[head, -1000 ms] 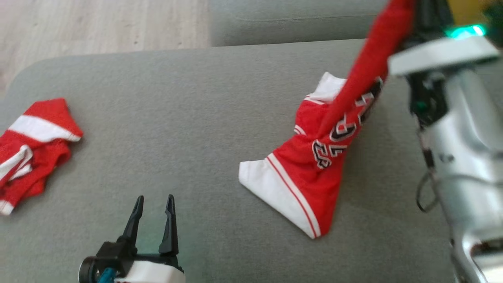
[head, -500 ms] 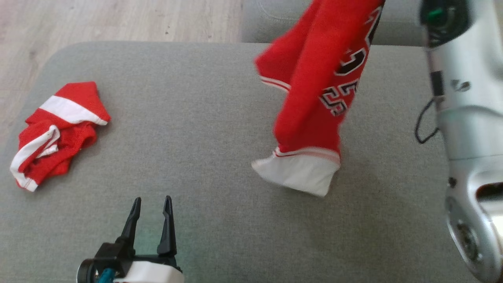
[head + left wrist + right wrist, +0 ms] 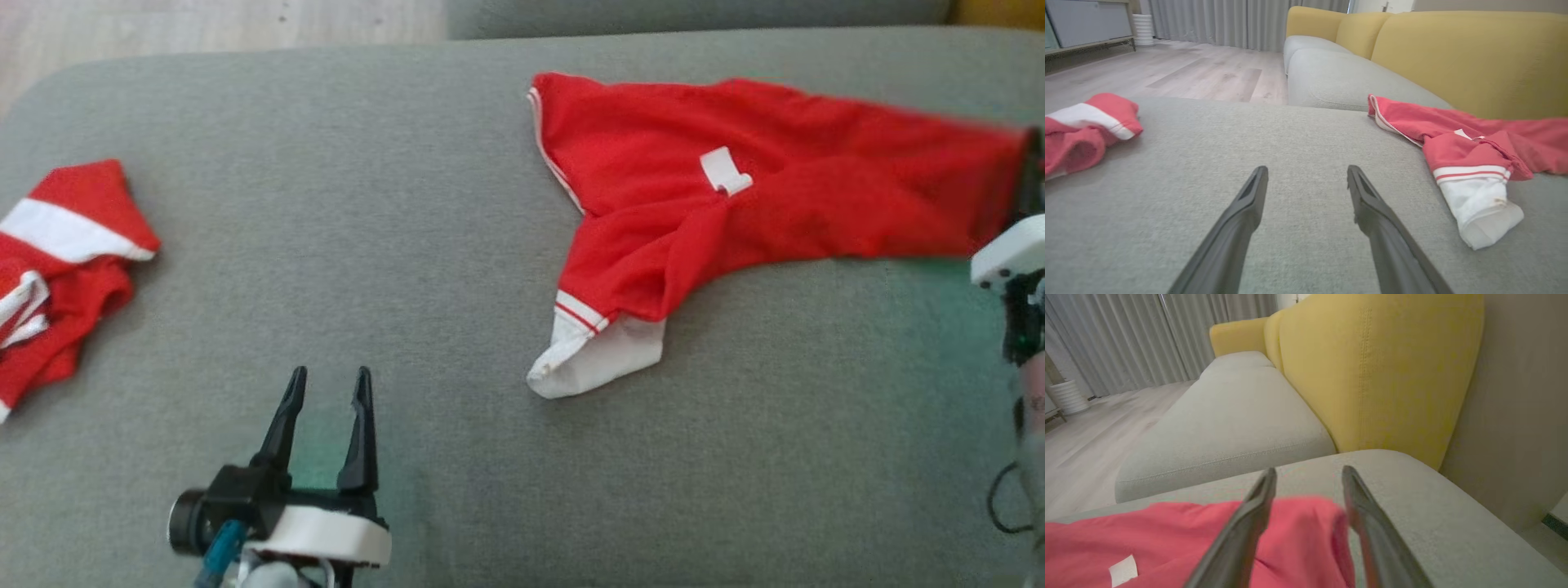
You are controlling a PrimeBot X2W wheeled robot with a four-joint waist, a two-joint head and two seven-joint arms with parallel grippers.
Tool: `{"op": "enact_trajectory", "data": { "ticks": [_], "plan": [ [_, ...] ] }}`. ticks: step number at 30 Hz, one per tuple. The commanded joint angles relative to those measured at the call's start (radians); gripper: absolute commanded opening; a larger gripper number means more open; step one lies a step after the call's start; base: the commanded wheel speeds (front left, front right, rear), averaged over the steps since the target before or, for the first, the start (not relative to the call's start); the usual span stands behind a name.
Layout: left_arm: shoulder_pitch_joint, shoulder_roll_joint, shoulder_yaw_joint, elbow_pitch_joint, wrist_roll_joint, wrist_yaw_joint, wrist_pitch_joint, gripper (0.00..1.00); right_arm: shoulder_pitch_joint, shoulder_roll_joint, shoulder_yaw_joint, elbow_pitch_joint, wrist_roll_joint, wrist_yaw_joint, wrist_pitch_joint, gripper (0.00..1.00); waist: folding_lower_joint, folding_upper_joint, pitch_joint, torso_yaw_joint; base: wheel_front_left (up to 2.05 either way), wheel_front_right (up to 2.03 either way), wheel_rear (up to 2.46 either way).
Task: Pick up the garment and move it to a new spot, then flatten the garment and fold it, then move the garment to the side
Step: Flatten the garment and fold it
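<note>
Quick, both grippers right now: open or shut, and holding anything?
Left gripper: open, holding nothing.
Right gripper: open, jaws apart; the end of the red garment lies loose between them, not pinched.

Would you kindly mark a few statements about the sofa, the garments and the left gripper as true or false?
1. The red jersey lies spread on the grey seat cushion, its white label showing. True.
2. The left gripper is shut on the jersey. False: it is open, empty and apart from it.
3. A crumpled red-and-white garment lies at the robot's left. True.
4. The sofa's backrest is blue. False: it is yellow.
</note>
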Motion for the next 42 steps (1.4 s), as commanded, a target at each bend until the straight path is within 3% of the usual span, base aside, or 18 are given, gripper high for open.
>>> {"op": "enact_trajectory", "data": {
  "ticks": [1, 4, 9, 14, 23, 37, 38, 39, 42],
  "plan": [
    [-0.042, 0.001, 0.027, -0.030, 0.013, -0.009, -0.005, 1.00, -0.029, 0.011, -0.004, -0.075, -0.017, 0.007, -0.006, 1.00, -0.0002, 0.0000, 0.015, -0.022, 0.00, 0.00, 0.00],
    [-0.063, 0.001, 0.016, -0.025, 0.015, -0.017, -0.005, 1.00, 0.080, 0.078, 0.007, -0.225, -0.054, 0.007, -0.006, 1.00, -0.0002, 0.0000, 0.019, -0.052, 0.00, 0.00, 0.00],
    [-0.093, 0.001, -0.021, -0.023, 0.007, -0.026, -0.005, 1.00, 0.240, 0.168, 0.108, -0.430, -0.062, 0.007, -0.006, 1.00, -0.0002, 0.0000, 0.018, -0.090, 0.00, 0.00, 0.00],
    [-0.137, 0.001, -0.100, 0.013, -0.001, -0.048, -0.005, 1.00, 0.361, 0.214, 0.195, -0.539, -0.036, 0.007, -0.007, 1.00, -0.0002, 0.0000, 0.029, -0.129, 0.00, 0.00, 0.00],
    [-0.193, 0.001, -0.229, 0.142, -0.027, -0.077, -0.005, 1.00, 0.420, 0.248, 0.258, -0.585, 0.009, 0.007, -0.007, 1.00, -0.0002, 0.0000, 0.051, -0.208, 0.00, 0.00, 0.00],
    [-0.223, 0.001, -0.255, 0.237, -0.042, -0.084, -0.005, 1.00, 0.426, 0.254, 0.263, -0.589, 0.010, 0.007, -0.007, 1.00, -0.0002, 0.0000, 0.055, -0.238, 0.00, 0.00, 0.00],
    [-0.225, 0.001, -0.251, 0.241, -0.038, -0.084, -0.005, 0.43, 0.426, 0.254, 0.265, -0.589, 0.012, 0.007, -0.007, 1.00, -0.0002, 0.0000, 0.055, -0.238, 0.00, 0.00, 0.00],
    [-0.228, 0.001, -0.248, 0.242, -0.034, -0.084, -0.005, 0.00, 0.426, 0.255, 0.266, -0.589, 0.015, 0.007, -0.007, 1.00, -0.0002, 0.0000, 0.055, -0.238, 0.00, 0.00, 0.00],
    [-0.240, 0.001, -0.227, 0.236, -0.017, -0.084, -0.005, 0.00, 0.426, 0.255, 0.267, -0.587, 0.024, 0.007, -0.007, 1.00, -0.0002, 0.0000, 0.052, -0.238, 0.00, 0.00, 0.00]
  ]
}}
